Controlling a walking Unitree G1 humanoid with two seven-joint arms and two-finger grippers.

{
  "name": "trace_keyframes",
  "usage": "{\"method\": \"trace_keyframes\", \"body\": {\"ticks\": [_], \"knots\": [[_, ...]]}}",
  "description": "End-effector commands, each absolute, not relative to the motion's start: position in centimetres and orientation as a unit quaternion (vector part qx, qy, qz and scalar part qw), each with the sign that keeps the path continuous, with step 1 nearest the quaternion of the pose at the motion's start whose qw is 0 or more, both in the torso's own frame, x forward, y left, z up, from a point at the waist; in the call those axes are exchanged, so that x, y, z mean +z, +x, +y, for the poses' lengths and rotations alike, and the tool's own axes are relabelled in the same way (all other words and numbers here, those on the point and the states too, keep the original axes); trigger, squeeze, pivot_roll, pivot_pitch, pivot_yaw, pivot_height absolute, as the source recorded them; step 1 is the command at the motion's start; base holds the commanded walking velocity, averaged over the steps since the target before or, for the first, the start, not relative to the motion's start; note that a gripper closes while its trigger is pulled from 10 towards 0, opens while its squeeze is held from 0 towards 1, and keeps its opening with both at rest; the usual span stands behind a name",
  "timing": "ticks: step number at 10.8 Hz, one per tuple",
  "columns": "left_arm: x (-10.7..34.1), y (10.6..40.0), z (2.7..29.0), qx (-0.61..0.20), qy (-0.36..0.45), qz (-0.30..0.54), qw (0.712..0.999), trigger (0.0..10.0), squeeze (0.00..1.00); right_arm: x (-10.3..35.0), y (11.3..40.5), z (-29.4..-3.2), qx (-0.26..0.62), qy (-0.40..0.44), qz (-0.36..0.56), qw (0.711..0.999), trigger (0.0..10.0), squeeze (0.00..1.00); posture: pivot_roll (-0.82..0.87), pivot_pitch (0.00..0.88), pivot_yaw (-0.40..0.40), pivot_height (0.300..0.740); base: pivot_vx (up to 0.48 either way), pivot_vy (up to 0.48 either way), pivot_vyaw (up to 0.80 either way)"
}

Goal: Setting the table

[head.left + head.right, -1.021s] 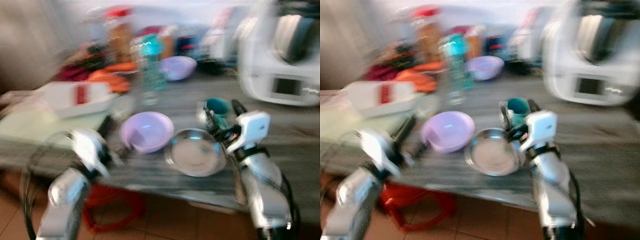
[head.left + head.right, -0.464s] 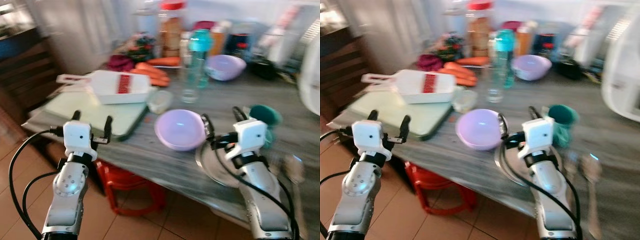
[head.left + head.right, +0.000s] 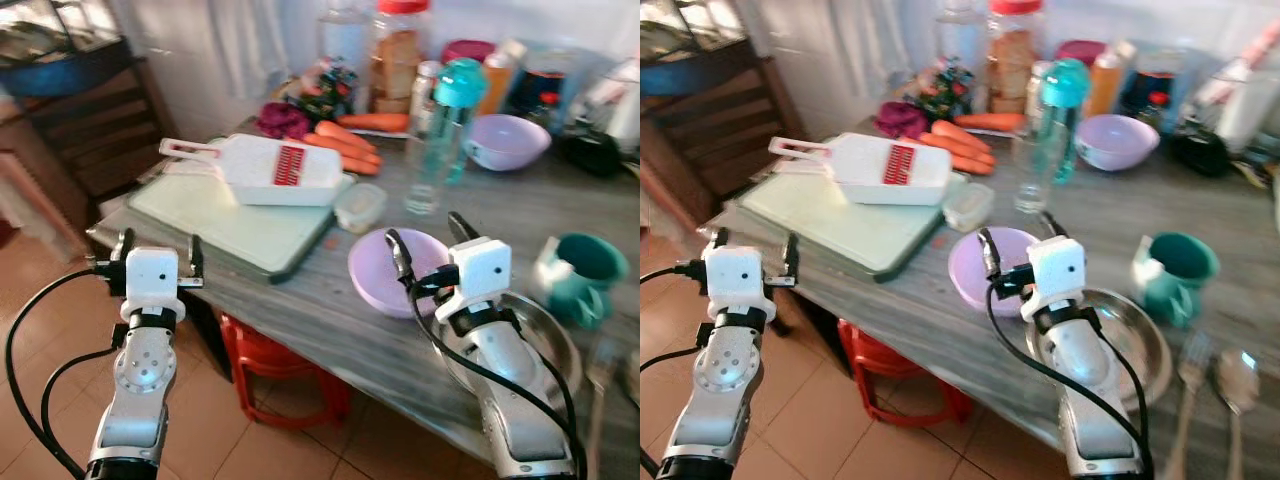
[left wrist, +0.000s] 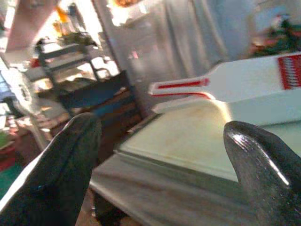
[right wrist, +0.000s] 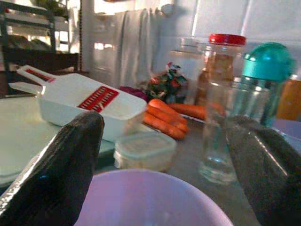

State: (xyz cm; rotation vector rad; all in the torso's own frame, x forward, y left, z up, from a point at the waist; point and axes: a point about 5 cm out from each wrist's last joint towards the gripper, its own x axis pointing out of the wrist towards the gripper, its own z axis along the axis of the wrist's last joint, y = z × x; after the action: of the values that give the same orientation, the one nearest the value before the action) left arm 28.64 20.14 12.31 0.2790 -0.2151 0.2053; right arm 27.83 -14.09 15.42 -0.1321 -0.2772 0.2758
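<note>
Across the grey surface I see plenty of clutter: pale green cutting board w/ a white and red slicer resting on it, small lidded tub just beside the board's edge, carrots behind, a clear bottle w/ teal cap upright near the middle, jars at the back, a second lilac bowl further back. Under the surface sits a red stool.

Nearest lilac bowl stands right in front of my right gripper, whose fingers are apart over the bowl's near rim; in the wrist view the bowl's pale inside looks bare. Metal plate lies below my right arm, touching or just beside the bowl, can't tell which. Teal mug stands just beside the plate's far edge. Spoon and fork lie side by side near the plate, blurry.

Left gripper hangs off the surface's corner, fingers apart, facing the board's edge.
</note>
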Motion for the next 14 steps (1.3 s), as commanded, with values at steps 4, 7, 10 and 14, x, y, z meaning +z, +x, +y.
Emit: {"method": "trace_keyframes", "body": {"ticks": [4,7,10,14], "knots": [[11.9,28.7,20.8,0.136,0.154,-0.107,0.973,10.0,0.0,16.2,28.1,-13.5,0.146,-0.069,-0.152,0.975,10.0,0.0,0.09,0.0,0.059,0.74,0.0,0.0,0.8],[11.9,28.7,21.1,0.158,0.168,-0.107,0.967,10.0,0.0,16.4,28.2,-13.5,0.147,-0.061,-0.154,0.975,10.0,0.0,0.09,0.0,0.058,0.74,0.0,0.0,0.41],[11.4,28.5,21.0,0.163,0.169,-0.102,0.967,10.0,0.0,16.3,28.1,-13.1,0.156,-0.066,-0.153,0.974,10.0,0.0,0.09,0.0,0.05,0.74,0.0,0.0,0.8],[11.0,28.7,21.0,0.157,0.164,-0.09,0.97,10.0,0.0,16.4,28.3,-12.7,0.166,-0.063,-0.157,0.972,10.0,0.0,0.09,0.0,0.052,0.74,0.0,0.0,0.8]]}}
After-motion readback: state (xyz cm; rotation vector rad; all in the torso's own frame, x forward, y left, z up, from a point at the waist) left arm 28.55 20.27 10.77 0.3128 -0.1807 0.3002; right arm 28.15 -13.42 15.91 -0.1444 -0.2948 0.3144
